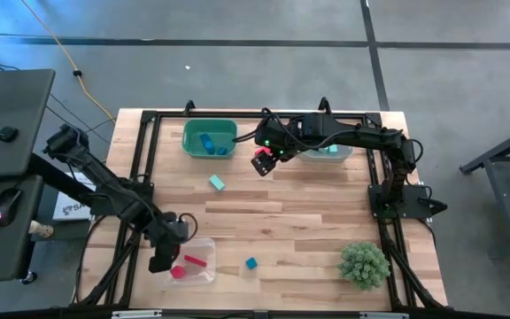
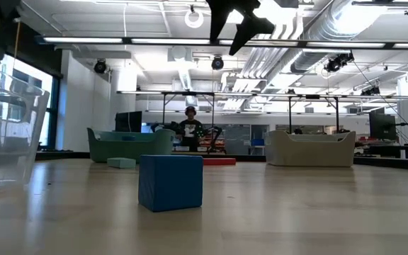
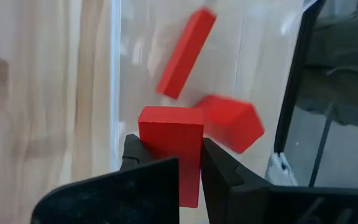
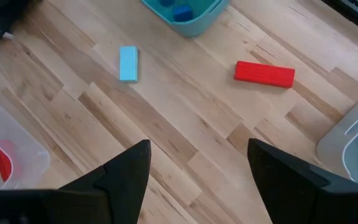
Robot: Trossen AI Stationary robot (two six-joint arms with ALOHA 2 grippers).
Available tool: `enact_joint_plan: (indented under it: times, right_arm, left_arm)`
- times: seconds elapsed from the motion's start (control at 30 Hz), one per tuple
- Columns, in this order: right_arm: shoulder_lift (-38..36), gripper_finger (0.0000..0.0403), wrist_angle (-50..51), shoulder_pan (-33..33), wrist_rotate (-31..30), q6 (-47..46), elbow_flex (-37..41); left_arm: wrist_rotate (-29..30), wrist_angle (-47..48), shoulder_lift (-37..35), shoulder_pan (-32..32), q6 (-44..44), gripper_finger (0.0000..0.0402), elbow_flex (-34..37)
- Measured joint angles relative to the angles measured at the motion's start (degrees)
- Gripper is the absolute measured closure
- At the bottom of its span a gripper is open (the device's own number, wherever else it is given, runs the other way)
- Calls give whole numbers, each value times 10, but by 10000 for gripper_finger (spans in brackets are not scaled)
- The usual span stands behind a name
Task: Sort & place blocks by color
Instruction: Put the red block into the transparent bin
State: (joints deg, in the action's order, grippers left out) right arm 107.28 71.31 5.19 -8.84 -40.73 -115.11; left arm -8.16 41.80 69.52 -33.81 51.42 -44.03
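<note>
My left gripper (image 1: 161, 260) is shut on a red block (image 3: 169, 146) at the left edge of a clear bin (image 1: 204, 244), in which a red bar (image 3: 185, 53) and a red cube (image 3: 232, 121) lie. My right gripper (image 4: 197, 149) hangs open and high over the table's far middle. Below it, a red bar (image 4: 265, 73) lies flat on the wood. A light teal block (image 1: 217, 182) and a blue cube (image 1: 251, 263) also rest on the table. A teal bin (image 1: 209, 137) holds blue blocks. My left gripper pinches the red block by two opposite side faces (image 3: 143, 134) between its two fingers. The fingers come from above, slanting steeply down. The block's end sticks out past the fingertips, and the block is lifted clear above the clear bin's wall.
A pale bin (image 1: 326, 151) with a teal block stands at the far right, partly under my right arm. A spiky green plant ball (image 1: 364, 264) sits at the near right. Bare wood lies open in the table's middle. A person shows in the room beyond.
</note>
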Motion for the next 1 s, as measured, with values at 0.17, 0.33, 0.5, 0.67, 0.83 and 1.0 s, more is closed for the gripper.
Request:
enact_joint_plan:
  times: [0.17,0.33,0.5,0.67,0.83,1.0]
  right_arm:
    - [0,147,-2,0,0,7,0]
    - [0,147,-5,0,0,9,0]
    - [0,147,-9,0,0,13,0]
    - [0,147,-13,0,0,13,0]
    - [0,147,-13,0,0,13,0]
    - [0,147,-13,0,1,13,0]
  left_arm:
    - [-1,-9,35,-27,42,401,0]
    - [0,-26,70,-32,69,401,0]
    - [0,-29,100,-32,71,401,0]
    - [0,-26,118,-32,81,399,0]
    - [0,-26,124,-25,89,377,0]
    - [-3,-27,124,-13,85,350,0]
